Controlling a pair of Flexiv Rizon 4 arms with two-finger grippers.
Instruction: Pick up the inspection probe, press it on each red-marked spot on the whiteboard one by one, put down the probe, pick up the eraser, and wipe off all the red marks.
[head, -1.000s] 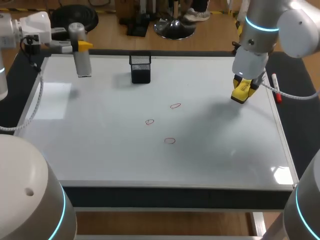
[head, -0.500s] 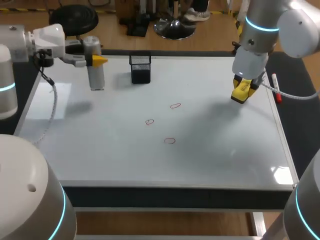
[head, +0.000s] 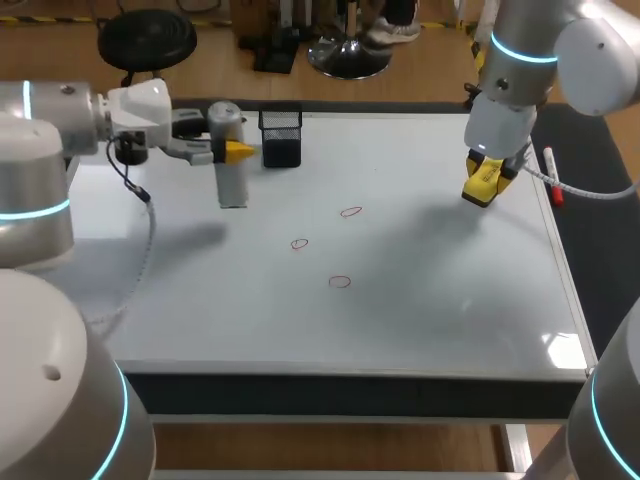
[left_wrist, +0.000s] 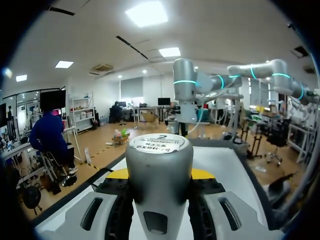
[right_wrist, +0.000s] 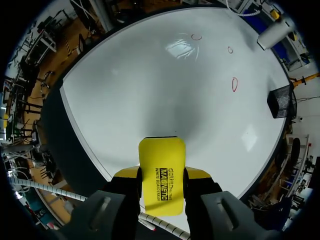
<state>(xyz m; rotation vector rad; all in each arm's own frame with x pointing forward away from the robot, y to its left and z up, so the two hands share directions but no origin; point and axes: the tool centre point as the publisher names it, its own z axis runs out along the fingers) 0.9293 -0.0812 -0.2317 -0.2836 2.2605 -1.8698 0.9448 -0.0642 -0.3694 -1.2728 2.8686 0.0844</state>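
Left jaws: clamped on the probe (head: 231, 155) from two sides, yellow tips showing at either side of its body.
Probe: grey cylinder, upright, held over the far left part of the whiteboard (head: 420, 310); its shadow falls on the board apart from its lower end.
Probe label: in the left wrist view the top end of the probe (left_wrist: 158, 185) carries a round white sticker (left_wrist: 157, 143) with dark print.
Right jaws: clamped on the eraser (head: 484, 180), gripping its two long sides.
Eraser: yellow block, held over the far right part of the whiteboard, near its right edge; a soft shadow lies on the board beside it.
Eraser writing: the right wrist view shows black print on the eraser's yellow face (right_wrist: 161, 175).
Red marks: three small red loops near the board's middle (head: 350, 212), (head: 299, 244), (head: 340, 282), between the two jaws and well apart from both.
Mesh cup (head: 281, 137): black, at the board's far edge, just beside the probe on its right.
Marker (head: 552, 188): red-capped, on the dark worktop (head: 600, 260) along the board's right edge, near the eraser.
Cable (head: 590, 190): white, coiled, hanging from my right arm (head: 520, 60) across the marker.
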